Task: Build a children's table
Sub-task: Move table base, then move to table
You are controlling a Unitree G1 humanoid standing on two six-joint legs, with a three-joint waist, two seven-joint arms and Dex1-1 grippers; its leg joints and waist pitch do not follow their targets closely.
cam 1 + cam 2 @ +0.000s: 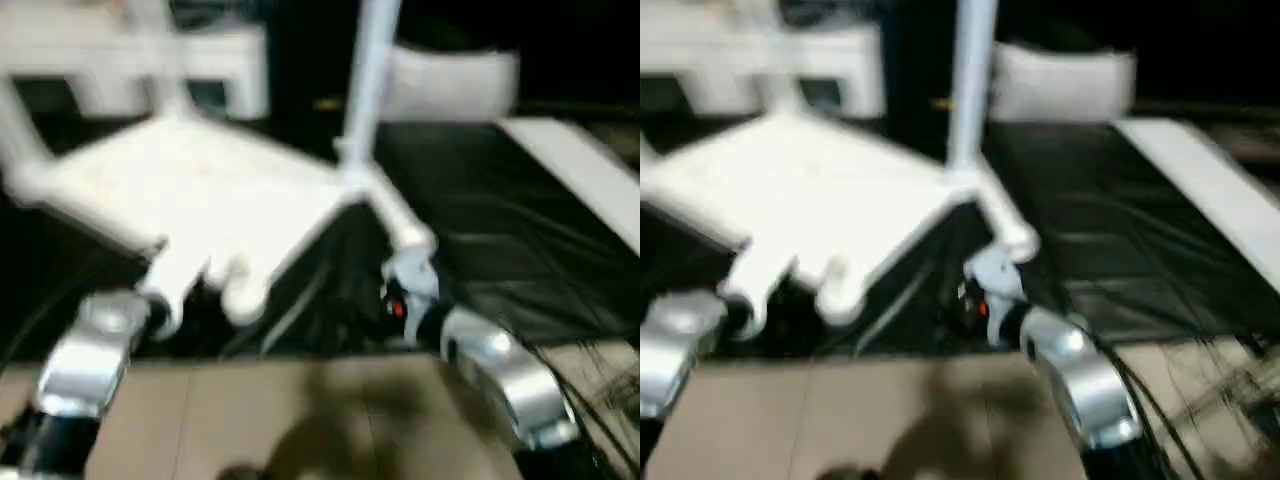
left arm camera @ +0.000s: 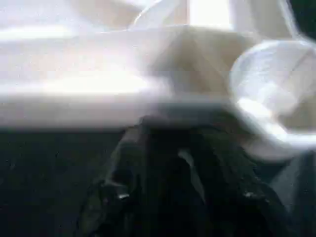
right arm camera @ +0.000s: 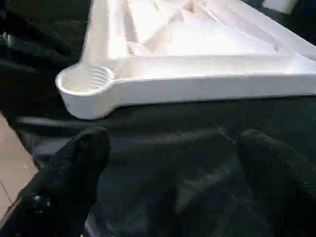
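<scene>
Tabletop (image 3: 207,74) underside up, one socket exposed for a leg; three legs (image 1: 372,80) upright. Right gripper (image 3: 173,163) wide open, empty; left gripper grip: cannot tell.

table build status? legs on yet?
Done: tabletop lies underside up on the black sheet, three legs standing upright, in all corners but the near one. In hand: nothing; the right gripper, jaws wide, faces an empty threaded corner socket. Left: that socket.

Head pair overlooks tabletop (image 1: 200,190), wrist views near its sockets
</scene>
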